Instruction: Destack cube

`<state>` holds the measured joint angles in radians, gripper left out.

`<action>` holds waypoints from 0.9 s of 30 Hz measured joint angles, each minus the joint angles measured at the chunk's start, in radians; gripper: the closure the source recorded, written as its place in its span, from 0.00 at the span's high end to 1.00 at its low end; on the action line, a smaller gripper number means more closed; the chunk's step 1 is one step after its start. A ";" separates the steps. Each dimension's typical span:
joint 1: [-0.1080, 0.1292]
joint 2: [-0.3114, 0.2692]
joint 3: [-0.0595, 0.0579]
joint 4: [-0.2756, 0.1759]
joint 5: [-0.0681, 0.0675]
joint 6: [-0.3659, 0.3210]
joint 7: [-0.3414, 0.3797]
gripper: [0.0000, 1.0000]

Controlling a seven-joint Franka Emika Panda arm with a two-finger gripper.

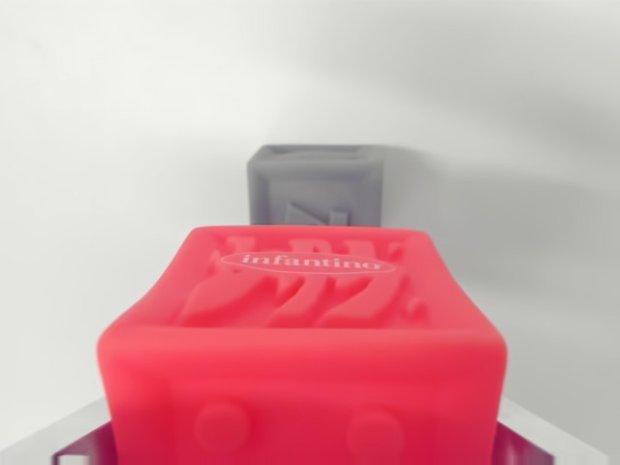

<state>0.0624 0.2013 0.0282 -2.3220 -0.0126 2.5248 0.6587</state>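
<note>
Two cubes showing: red cube (pixel 302 334) huge in close-up, pinched between metal end effector (pixel 310 441) fingers at bottom corners, seemingly lifted clear. Grey cube (pixel 316 184) beyond, resting alone on white surface (pixel 107 145). Probably carried aside for setting down.

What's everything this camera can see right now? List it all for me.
Red cube: one, red with raised "infantino" lettering on its face, close up in the lower middle, filling much of the view.
Grey cube: one, grey, behind the red cube at the centre, partly hidden by it.
Surface: one, plain white, all around both cubes.
Fingers: metal parts, silvery, at the bottom corners on either side of the red cube; whether they press on it cannot be told.
</note>
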 joint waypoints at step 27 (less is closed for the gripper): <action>0.001 -0.124 0.011 -0.062 0.003 -0.069 -0.057 0.00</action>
<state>0.0632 0.0773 0.0394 -2.3841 -0.0099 2.4563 0.6020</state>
